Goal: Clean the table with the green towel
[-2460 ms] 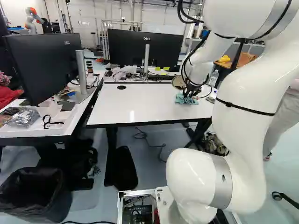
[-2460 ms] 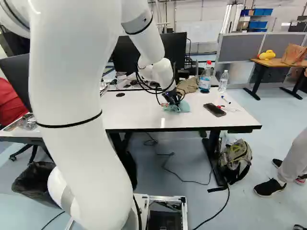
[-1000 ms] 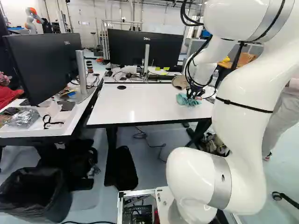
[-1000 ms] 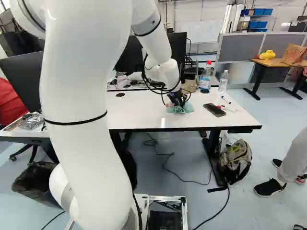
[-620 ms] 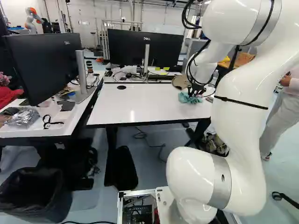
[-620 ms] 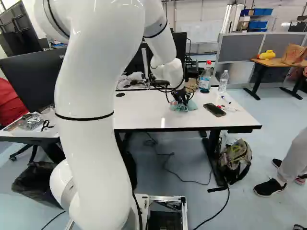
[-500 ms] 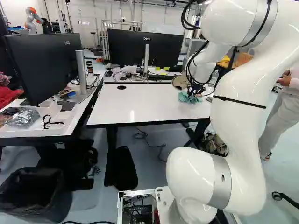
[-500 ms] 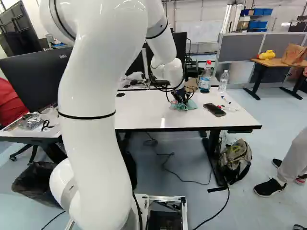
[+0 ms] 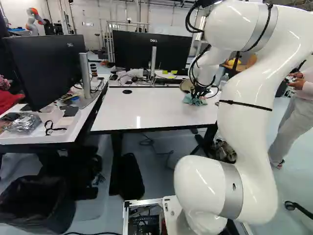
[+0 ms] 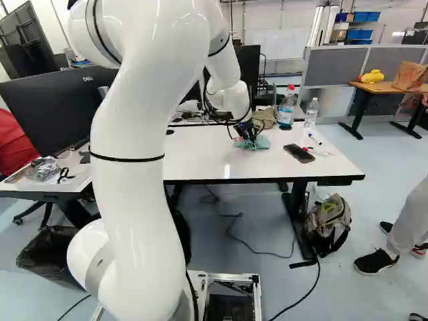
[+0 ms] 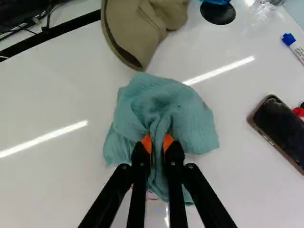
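At the right of the table in the left base view, my gripper (image 9: pixel 197 95) points down at the white tabletop (image 9: pixel 146 108). The crumpled blue-green towel (image 10: pixel 256 143) lies on that top under it. From the wrist, my gripper (image 11: pixel 158 142) is shut on a bunched fold of the towel (image 11: pixel 185 118), with an orange pad on each side. The cloth spreads flat ahead of and beside the fingers, and its tail hangs back beneath them. Thin red lines (image 11: pixel 152 197) show by that tail; whether they are marks or a cord I cannot tell.
A tan cap (image 11: pixel 137 23) lies just ahead of the towel. On the table's right side are a phone (image 10: pixel 299 153), a blue-capped marker (image 11: pixel 295 47) and two bottles (image 10: pixel 286 110). Monitors (image 9: pixel 151 51) stand behind and at left. Another robot (image 9: pixel 34 20) is far back.
The gripper and the towel in it have slid left and slightly away from the base in the last half second. The arm's upper links have shifted too; the base has stayed put.
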Controlling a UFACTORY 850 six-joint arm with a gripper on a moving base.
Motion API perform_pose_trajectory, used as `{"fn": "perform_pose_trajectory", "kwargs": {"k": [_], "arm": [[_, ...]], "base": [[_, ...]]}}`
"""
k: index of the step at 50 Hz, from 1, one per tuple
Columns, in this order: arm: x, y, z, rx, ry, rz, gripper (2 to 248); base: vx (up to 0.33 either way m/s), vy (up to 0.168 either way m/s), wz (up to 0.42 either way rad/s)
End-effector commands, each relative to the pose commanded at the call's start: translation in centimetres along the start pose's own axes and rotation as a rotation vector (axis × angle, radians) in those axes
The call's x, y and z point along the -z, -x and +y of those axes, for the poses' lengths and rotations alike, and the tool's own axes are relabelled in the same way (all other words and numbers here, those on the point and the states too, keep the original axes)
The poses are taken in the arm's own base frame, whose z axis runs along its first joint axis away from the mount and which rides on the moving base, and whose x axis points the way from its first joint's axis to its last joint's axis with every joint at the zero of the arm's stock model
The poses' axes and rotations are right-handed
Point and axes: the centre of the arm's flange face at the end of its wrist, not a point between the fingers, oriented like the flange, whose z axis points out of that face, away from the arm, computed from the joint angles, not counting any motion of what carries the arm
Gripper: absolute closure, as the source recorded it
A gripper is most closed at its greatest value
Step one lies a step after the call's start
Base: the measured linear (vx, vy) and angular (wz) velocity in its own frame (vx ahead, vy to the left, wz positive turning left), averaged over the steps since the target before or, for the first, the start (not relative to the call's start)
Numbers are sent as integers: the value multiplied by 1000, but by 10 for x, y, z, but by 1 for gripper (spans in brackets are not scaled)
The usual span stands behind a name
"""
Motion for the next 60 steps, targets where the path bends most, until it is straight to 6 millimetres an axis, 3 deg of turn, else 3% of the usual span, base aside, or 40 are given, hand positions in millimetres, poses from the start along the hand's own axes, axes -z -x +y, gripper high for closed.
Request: {"fn": "perform_pose_trajectory", "kwargs": {"k": [28, 60], "arm": [[17, 23, -40, 58, -36, -18, 204], [52, 75, -45, 74, -44, -51, 204]], "base": [[0, 0, 0], [0, 0, 0]]}}
